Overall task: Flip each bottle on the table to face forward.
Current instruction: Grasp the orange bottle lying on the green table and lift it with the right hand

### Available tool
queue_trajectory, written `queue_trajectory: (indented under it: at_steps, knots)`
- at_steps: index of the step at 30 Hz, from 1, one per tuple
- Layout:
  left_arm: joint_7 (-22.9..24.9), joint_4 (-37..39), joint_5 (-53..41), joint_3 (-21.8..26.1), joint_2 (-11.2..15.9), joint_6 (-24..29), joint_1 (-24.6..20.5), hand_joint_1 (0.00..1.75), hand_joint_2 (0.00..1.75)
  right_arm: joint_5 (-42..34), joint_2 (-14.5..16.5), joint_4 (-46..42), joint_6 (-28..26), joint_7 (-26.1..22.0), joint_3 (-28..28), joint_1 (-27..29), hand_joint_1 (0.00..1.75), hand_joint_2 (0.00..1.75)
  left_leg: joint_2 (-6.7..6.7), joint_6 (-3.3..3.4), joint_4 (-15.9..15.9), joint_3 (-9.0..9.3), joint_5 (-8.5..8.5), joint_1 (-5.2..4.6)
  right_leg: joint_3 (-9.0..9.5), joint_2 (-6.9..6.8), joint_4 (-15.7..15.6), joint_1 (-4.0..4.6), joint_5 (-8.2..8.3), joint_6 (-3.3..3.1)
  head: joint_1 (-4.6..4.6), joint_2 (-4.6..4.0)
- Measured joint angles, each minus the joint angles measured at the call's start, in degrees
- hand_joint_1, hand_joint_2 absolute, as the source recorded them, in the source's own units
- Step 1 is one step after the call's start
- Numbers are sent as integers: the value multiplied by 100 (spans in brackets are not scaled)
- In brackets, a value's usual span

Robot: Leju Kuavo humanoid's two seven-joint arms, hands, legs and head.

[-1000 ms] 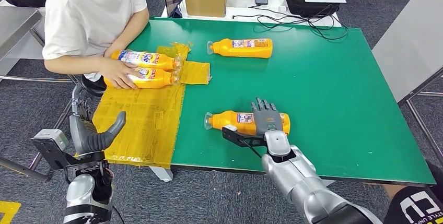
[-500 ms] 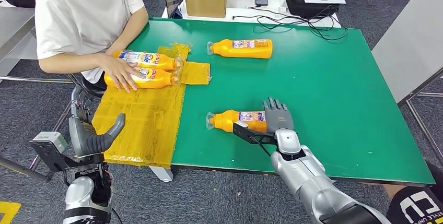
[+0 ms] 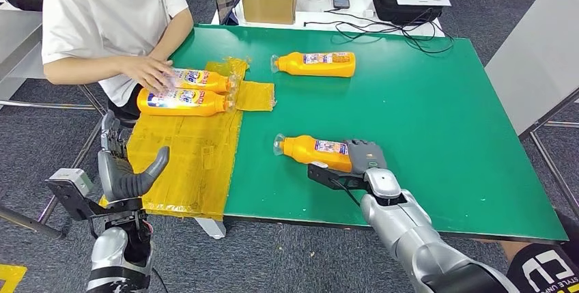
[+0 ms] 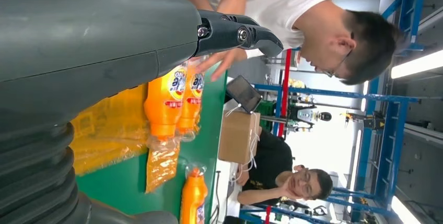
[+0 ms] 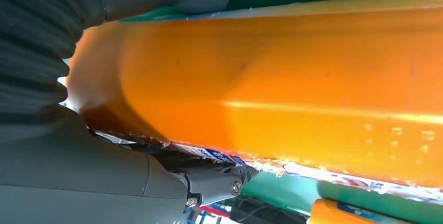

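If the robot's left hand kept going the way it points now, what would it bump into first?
The left hand hangs off the table's near left corner, pointing forward. Straight on, it would probably meet the seated person's arm first, passing above the yellow plastic sheet and the two orange bottles. Depth is hard to judge.

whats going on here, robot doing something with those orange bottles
The robot's right hand grips the base end of an orange bottle lying on its side near the front of the green table. Its left hand hangs open off the table's left edge, holding nothing. Another bottle lies untouched farther back. A seated person's hand rests on one of two bottles lying on yellow plastic sheeting at the left side.
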Motion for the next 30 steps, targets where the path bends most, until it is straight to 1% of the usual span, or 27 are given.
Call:
queue_trajectory:
  at_steps: [4, 15, 19, 21, 22, 23, 24, 26, 28, 29, 30]
  knots:
    - [-10, 87, 23, -16, 1, -1, -57, 0, 175, -92, -34, 53, 74, -171, -61, -23, 175, 175, 0, 0, 0, 6, -1, 0, 7, 0, -1, 0, 0, 0, 0, 0]
    - [-16, 189, 26, -20, 3, -1, -85, 0, 175, -108, -62, 95, 90, -194, -119, -27, 175, 175, 0, -1, 0, 20, -3, 1, 18, 0, -2, 0, -2, -1, -1, 0]
    - [-40, 208, 77, -37, 5, 0, -96, 0, 175, -149, -68, 106, 103, -263, -143, -24, 175, 175, 0, -1, 0, 23, -3, 0, 23, 0, -2, 0, -2, -1, -1, 0]
    - [-57, 208, 110, -60, 9, 4, -99, 0, 175, -218, -67, 113, 87, -382, -151, -17, 175, 175, 0, -1, 0, 26, -4, 1, 26, 0, -2, 0, -2, -1, 0, 0]
    - [-65, 208, 126, -70, 13, 8, -101, 0, 175, -313, -64, 113, 72, -523, -164, -9, 175, 175, 0, -1, 0, 28, -4, 1, 29, 0, -2, 0, -2, -1, 0, 0]
    - [-72, 209, 149, -81, 19, 12, -104, 0, 175, -487, -60, 110, 48, -763, -198, 2, 175, 175, 0, -2, -1, 31, -6, 1, 32, 1, -3, 1, -2, -1, 0, 0]
    - [-78, 209, 178, -94, 25, 17, -106, 0, 175, -749, -53, 103, 11, -1085, -255, 23, 175, 175, 2, -3, -1, 35, -9, 1, 36, 2, -3, 1, -2, -1, 1, 0]
    - [-76, 210, 241, -130, 39, 33, -109, 0, 175, -1434, -3, 38, -133, -1920, -427, 143, 175, 175, 17, -3, -2, 45, -19, 2, 46, 10, -3, 2, -2, -1, 2, 0]
    - [-4, 210, 325, -180, 44, 65, -86, 0, 175, -2160, 144, -185, -390, -2687, -612, 434, 175, 175, 37, -3, -3, 50, -28, 2, 49, 22, -3, 3, -2, -2, 1, 0]
    - [57, 214, 376, -211, 44, 66, -54, 0, 175, -2493, 246, -366, -550, -2957, -688, 634, 175, 175, 42, -5, -3, 51, -29, 2, 46, 27, -3, 4, -2, -3, -1, 0]
    - [129, 228, 425, -246, 43, 41, -6, 0, 175, -2770, 352, -583, -733, -3122, -747, 846, 175, 175, 42, -6, -3, 49, -30, 3, 43, 27, -2, 6, -4, -4, -2, 0]
